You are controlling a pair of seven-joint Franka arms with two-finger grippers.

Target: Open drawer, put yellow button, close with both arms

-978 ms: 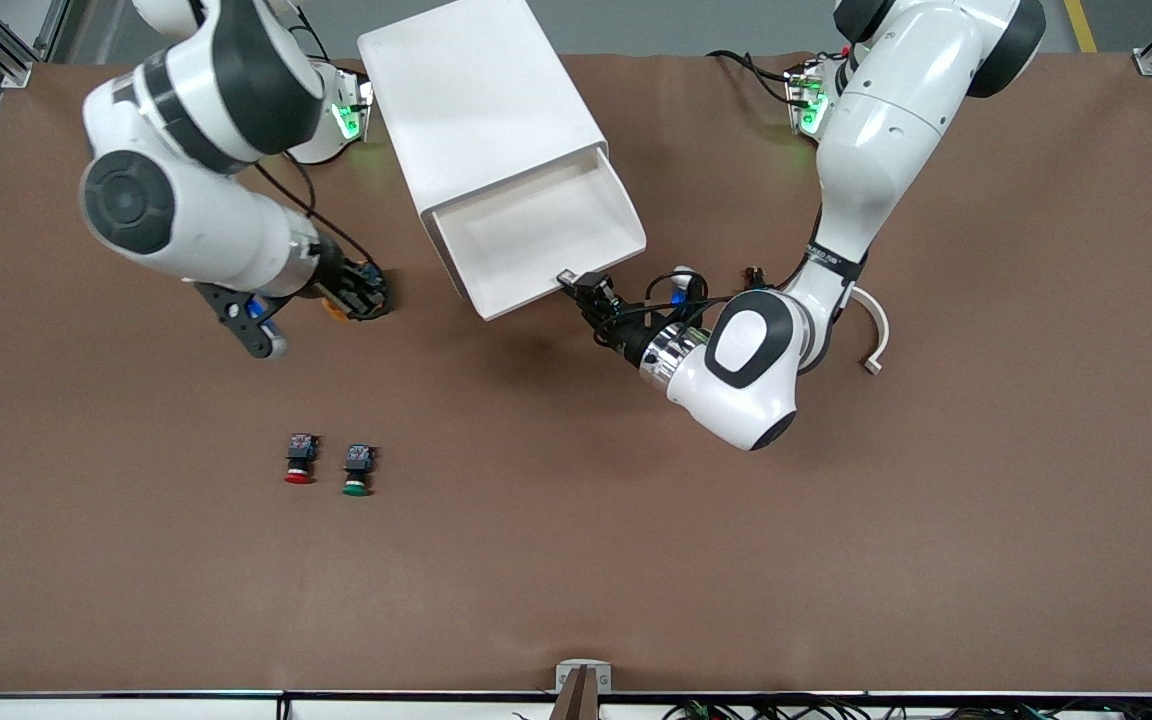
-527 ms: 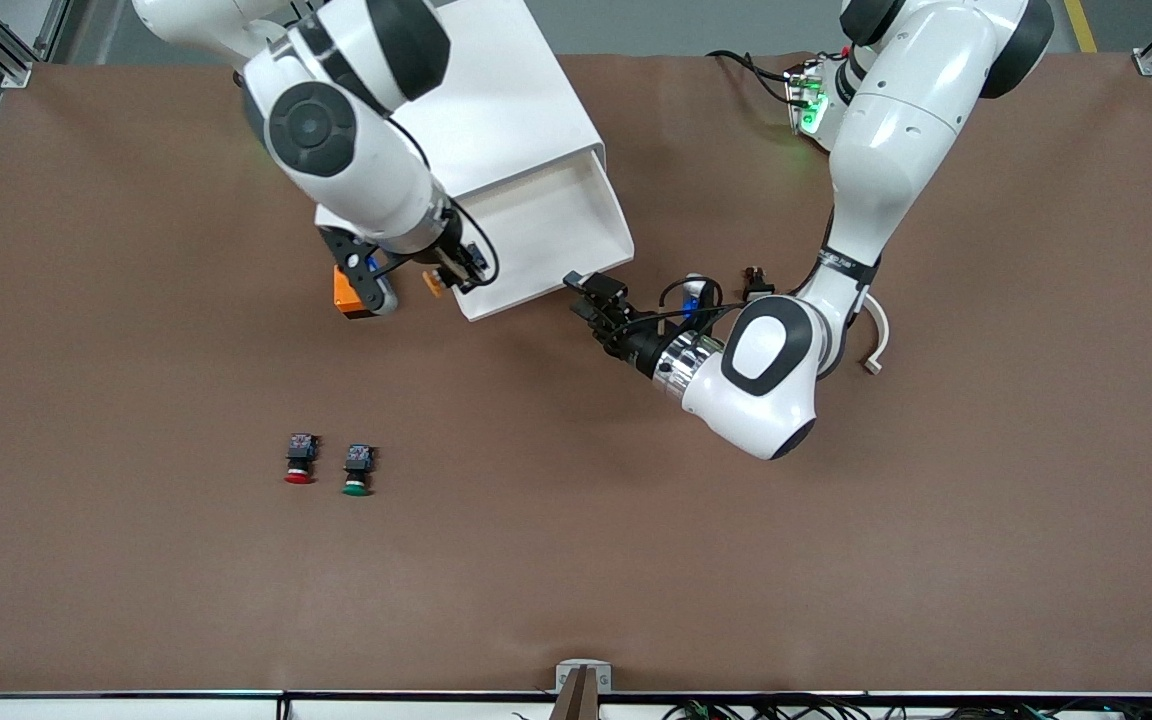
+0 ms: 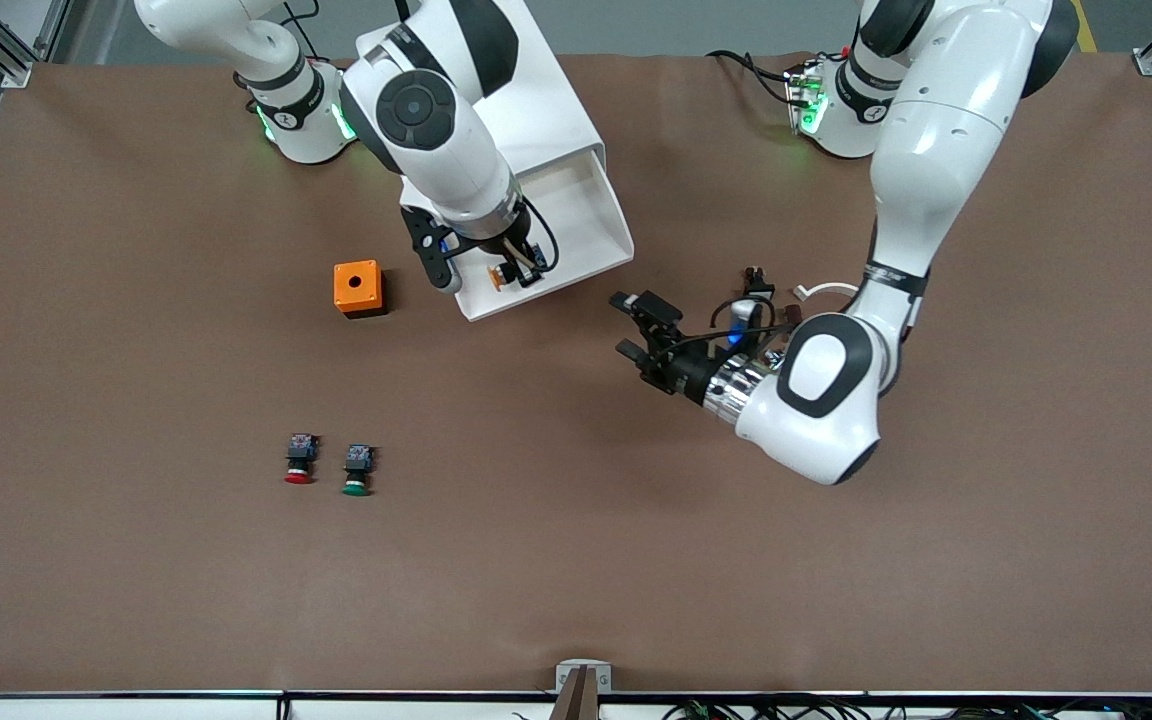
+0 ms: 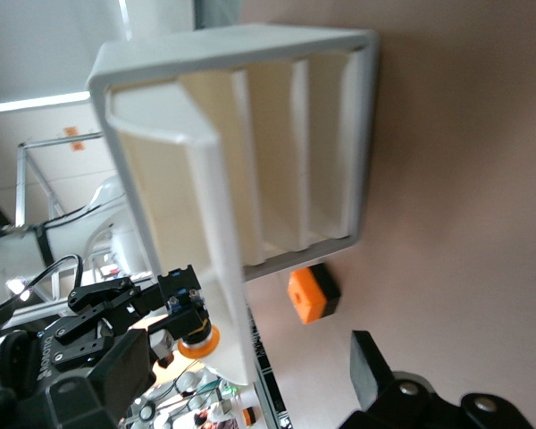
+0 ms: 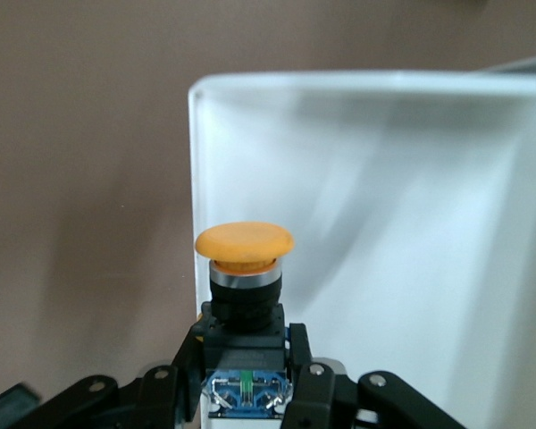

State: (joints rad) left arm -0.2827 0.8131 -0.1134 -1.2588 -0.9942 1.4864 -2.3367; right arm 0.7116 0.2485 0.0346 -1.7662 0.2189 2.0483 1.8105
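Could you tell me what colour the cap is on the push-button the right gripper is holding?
Yellow-orange; the push-button in the right gripper shows best in the right wrist view.

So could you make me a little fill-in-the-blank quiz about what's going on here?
1. The right gripper holds a button with a ____ cap.
2. That button hangs over the pulled-out ____ of the white cabinet.
3. The left gripper is over the table, and it holds ____.
4. The cube on the table has the colour ____.

Missing words: yellow; drawer; nothing; orange
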